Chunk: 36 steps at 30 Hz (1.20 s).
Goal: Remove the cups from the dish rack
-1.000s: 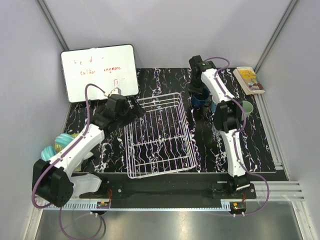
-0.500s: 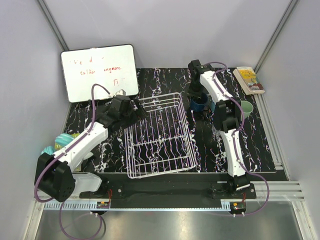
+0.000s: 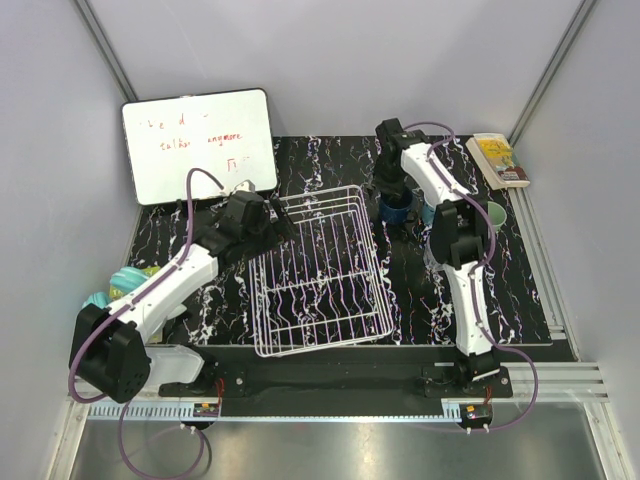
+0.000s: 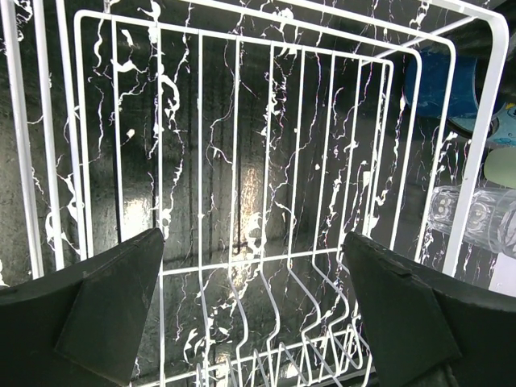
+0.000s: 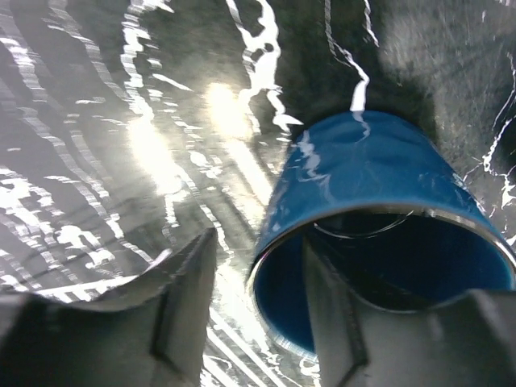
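At the far side of the table, just right of the dish rack (image 3: 318, 275), the right gripper (image 5: 258, 246) has barely shifted over the last second. The dark navy mug (image 3: 396, 209) sits upright on the black marbled mat (image 3: 330, 160) beneath it. Wrist view: fingers straddle the mug wall, one inside, one outside with mat showing in the gap, so I read them as parted, not clamping. Left gripper (image 4: 254, 238) has slid right to the rack's far-left corner, fingers spread wide, nothing between them. Rack shows only bare wire in both views. Clear glasses (image 4: 476, 214) and pale green tumbler (image 3: 492, 215) stand outside it, to the right. My reading: the last cup is down, and only the retreat remains
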Each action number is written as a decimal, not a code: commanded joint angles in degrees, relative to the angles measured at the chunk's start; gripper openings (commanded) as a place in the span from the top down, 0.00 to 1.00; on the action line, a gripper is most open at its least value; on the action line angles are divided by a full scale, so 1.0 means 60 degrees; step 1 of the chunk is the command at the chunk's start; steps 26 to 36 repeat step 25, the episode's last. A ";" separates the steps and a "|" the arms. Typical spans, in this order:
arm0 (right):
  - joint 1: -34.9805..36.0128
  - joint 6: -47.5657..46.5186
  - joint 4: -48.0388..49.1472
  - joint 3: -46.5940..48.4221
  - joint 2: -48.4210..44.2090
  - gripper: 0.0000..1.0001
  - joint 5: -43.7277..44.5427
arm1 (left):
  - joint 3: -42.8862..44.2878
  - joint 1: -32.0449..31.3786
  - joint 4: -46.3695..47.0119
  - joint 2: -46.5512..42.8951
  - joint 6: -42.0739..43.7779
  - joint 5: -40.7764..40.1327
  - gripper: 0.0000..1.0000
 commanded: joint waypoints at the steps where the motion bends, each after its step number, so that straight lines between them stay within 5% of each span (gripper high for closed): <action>1: 0.0204 -0.0056 0.0708 0.0152 -0.1405 0.39 -0.0132 | 0.0393 -0.0103 0.0142 0.0018 -0.0074 -0.0206 0.01; 7: 0.0438 -0.0217 0.1220 0.0284 -0.2458 0.33 -0.0176 | 0.0670 -0.0177 -0.0136 0.0047 0.0248 -0.0396 0.01; 12: 0.1213 -0.0831 0.1762 -0.0577 -0.4011 0.08 0.0816 | 0.1271 -0.0498 -0.1146 0.0223 0.0833 -0.1099 0.01; 15: 0.1800 -0.1271 0.2596 -0.2377 -0.5548 0.00 0.1608 | 0.1594 -0.0776 -0.1879 0.0136 0.1287 -0.1742 0.01; 25: 0.2489 -0.1491 0.5160 -0.8426 -1.0546 0.00 0.2314 | 0.1287 -0.0982 -0.2261 -0.0918 0.2401 -0.3003 0.01; 36: 0.2489 -0.1491 0.5160 -0.8426 -1.0546 0.00 0.2314 | 0.1287 -0.0982 -0.2261 -0.0918 0.2401 -0.3003 0.01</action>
